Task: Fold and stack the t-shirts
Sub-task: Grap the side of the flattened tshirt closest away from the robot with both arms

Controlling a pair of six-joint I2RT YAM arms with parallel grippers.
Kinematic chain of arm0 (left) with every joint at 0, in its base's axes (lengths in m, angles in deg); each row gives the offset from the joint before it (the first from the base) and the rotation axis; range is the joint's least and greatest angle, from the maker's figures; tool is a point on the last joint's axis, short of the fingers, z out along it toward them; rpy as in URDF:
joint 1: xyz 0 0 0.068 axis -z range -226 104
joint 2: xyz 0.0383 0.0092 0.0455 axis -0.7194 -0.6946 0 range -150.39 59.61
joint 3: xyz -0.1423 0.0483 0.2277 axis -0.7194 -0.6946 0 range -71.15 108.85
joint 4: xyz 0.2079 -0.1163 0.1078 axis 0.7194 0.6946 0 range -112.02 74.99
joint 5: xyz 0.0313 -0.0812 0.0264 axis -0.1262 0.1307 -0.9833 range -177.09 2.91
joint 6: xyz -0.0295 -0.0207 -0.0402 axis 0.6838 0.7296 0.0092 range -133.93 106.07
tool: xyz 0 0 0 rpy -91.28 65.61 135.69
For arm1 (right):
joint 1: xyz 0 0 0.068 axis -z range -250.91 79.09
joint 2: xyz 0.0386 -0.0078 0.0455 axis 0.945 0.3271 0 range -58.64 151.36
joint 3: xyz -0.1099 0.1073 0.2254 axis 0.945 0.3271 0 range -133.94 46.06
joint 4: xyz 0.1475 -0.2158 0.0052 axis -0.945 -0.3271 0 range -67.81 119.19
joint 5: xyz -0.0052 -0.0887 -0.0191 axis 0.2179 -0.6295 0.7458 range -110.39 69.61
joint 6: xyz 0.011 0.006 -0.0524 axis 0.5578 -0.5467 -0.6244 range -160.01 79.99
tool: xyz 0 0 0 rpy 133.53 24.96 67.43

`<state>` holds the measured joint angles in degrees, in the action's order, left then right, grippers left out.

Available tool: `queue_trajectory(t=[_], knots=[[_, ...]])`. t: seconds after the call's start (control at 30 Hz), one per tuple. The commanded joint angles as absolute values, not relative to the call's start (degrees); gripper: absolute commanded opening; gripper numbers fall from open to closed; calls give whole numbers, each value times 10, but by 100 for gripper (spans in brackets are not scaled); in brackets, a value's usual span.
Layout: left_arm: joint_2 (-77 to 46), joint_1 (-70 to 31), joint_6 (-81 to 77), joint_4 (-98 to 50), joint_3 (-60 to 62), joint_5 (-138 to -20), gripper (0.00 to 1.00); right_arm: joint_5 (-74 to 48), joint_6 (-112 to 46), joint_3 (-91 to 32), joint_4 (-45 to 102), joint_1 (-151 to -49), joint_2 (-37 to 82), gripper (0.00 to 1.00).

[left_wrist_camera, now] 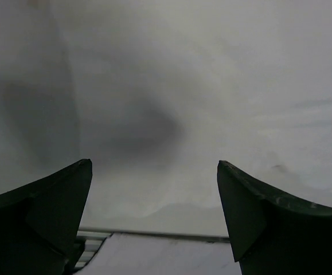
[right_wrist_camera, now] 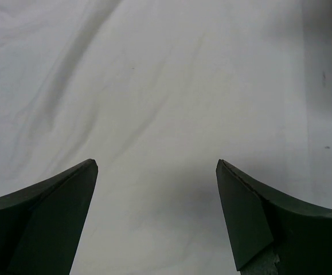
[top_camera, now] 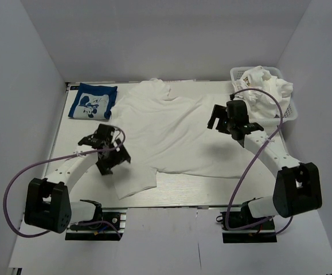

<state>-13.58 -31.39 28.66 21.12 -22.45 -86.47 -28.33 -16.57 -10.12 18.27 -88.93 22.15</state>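
Top external view: the white t-shirt [top_camera: 177, 129] is being seen spread flat across the middle of the table [top_camera: 183, 197]. The navy t-shirt [top_camera: 92, 102] is being seen folded at the far left corner, apart from it. The left gripper [top_camera: 114, 161] is being held over the near-left sleeve and the right gripper [top_camera: 219, 123] above the shirt's right side. Both pairs of jaws are being held spread wide and empty. A basket [top_camera: 295, 114] of white cloth is being seen far right.

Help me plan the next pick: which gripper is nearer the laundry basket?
Right. The right gripper hangs just left of the basket, over the white t-shirt; the left gripper is far off, at the shirt's near-left corner.
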Motion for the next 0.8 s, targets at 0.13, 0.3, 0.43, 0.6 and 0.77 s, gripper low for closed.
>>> queue_trajectory(t=[0.13, 0.3, 0.43, 0.6, 0.77], knots=[[-24, -313, 366, 347, -341, -827, 94, -347, -97, -51, 206, -885, 140, 90], [-50, -308, 378, 362, -359, -838, 87, -350, -85, -27, 210, -882, 133, 90], [-90, -297, 385, 309, -407, -809, 80, -364, -78, -18, 189, -880, 130, 90], [-138, -291, 391, 240, -437, -785, 60, -375, -48, 4, 186, -873, 113, 90], [-167, -285, 391, 240, -408, -811, 18, -374, -18, 51, 145, -872, 60, 90]])
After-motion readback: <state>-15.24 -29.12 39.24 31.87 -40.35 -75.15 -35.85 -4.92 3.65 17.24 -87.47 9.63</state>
